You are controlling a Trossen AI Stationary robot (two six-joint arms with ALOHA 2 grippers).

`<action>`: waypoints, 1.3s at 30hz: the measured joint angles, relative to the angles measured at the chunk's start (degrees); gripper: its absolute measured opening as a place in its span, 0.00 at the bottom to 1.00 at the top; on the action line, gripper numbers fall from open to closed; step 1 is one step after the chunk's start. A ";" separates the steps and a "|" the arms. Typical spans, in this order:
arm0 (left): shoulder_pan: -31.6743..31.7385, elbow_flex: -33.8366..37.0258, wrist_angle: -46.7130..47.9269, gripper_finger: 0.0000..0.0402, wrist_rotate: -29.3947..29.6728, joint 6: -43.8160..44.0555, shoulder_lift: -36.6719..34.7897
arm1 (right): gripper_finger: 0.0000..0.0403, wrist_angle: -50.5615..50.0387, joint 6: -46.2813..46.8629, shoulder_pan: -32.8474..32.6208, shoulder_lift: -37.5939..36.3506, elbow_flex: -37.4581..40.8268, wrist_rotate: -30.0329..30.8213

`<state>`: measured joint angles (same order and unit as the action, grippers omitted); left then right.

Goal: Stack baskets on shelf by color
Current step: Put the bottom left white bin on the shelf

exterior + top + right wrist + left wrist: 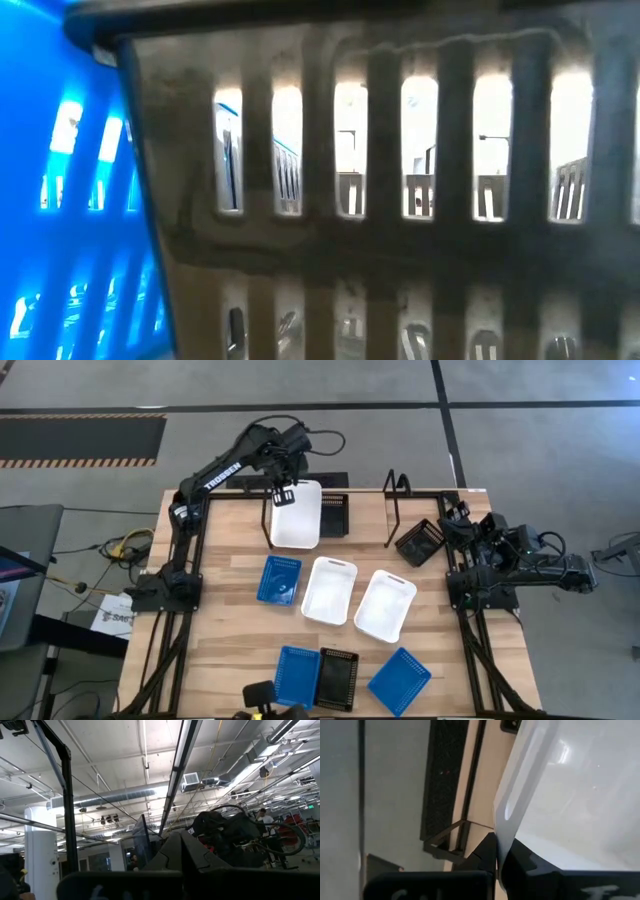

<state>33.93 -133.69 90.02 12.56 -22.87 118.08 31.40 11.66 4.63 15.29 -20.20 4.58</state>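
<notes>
My left gripper is shut on a white basket at the far left of the table, over the left end of the black wire shelf. One black basket sits in the shelf beside it. Another black basket leans tilted at the shelf's right end. Two white baskets and a blue basket lie open side up mid-table. My right gripper is shut, pointing up at the ceiling by the table's right edge. My left gripper pinches the white basket's wall at its far short end, one finger outside and the other finger inside. The fingers come steeply from above. The basket stretches away from the fingers toward the near side. Whether it rests on the shelf cannot be told.
Two blue baskets and a black basket lie at the near edge. The low view is filled by a black basket wall and a blue basket. The folded right arm stands at the right edge.
</notes>
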 joint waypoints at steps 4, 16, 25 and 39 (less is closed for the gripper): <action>0.22 -0.02 -0.02 0.00 1.63 0.43 -0.31 | 0.01 -0.15 0.00 0.01 0.00 0.02 0.00; 2.14 -0.02 0.00 0.00 1.33 0.79 0.04 | 0.01 -0.28 -0.02 0.00 0.00 0.00 0.00; 4.00 -0.02 0.00 0.00 1.46 0.84 0.13 | 0.01 -1.09 -0.02 0.00 0.00 0.02 0.00; 4.92 11.37 -2.33 0.00 1.53 1.56 0.24 | 0.01 -1.03 -0.02 0.00 0.00 0.02 -0.02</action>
<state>38.85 -122.32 87.68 14.09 -21.30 118.32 30.37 11.64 4.62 15.29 -20.18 4.56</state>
